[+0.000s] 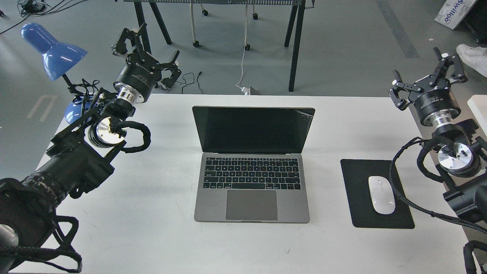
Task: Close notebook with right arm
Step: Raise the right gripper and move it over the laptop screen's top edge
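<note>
The notebook (252, 179) lies open in the middle of the white table (159, 228), a slim grey laptop with black keys and a dark screen tilted back. My right arm comes in from the right edge; its gripper (428, 78) hovers open over the table's far right corner, well clear of the notebook and holding nothing. At the far left corner my left gripper (146, 55) is also open and empty, beside the blue lamp (51, 51).
A black mouse pad (355, 190) with a white mouse (381, 195) lies right of the notebook, under my right arm's cables. The blue lamp stands at the back left corner. Table legs and cables are on the floor beyond the far edge.
</note>
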Robot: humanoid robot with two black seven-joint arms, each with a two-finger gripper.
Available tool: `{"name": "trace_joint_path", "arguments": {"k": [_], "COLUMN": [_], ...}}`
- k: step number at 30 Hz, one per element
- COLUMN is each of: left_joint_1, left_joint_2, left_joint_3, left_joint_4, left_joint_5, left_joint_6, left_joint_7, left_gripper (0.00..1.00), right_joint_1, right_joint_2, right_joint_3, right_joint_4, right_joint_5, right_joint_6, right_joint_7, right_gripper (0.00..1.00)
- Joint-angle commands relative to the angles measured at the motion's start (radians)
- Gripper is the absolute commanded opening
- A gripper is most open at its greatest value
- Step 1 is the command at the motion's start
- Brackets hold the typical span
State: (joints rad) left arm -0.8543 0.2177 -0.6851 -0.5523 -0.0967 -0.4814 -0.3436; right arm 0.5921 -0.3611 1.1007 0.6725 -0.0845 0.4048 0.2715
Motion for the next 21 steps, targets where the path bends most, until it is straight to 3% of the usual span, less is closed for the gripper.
{"name": "trace_joint_path", "arguments": {"k": [1, 7, 21], "left_joint_1": [0.0, 0.0, 0.0], "left_joint_2": [0.0, 0.0, 0.003], "left_joint_3": [-0.001, -0.001, 0.001], "left_joint_4": [0.0, 0.0, 0.0], "left_joint_5": [-0.001, -0.001, -0.001], "left_joint_6": [0.0, -0.002, -0.007], "left_joint_7": [-0.002, -0.002, -0.002], "left_gripper": [1.0, 1.0, 1.0], "right_joint_1": [-0.001, 0.012, 0.258], "right_joint_2": [0.001, 0.021, 0.131], "right_joint_3": [-0.012, -0.03, -0.349], "right_joint_4": [0.002, 0.004, -0.036], "right_joint_5": [0.0, -0.008, -0.015], "right_joint_6": [0.0, -0.001, -0.018], "right_joint_7": [0.0, 0.0, 0.0], "right_gripper": [1.0, 1.0, 1.0]}}
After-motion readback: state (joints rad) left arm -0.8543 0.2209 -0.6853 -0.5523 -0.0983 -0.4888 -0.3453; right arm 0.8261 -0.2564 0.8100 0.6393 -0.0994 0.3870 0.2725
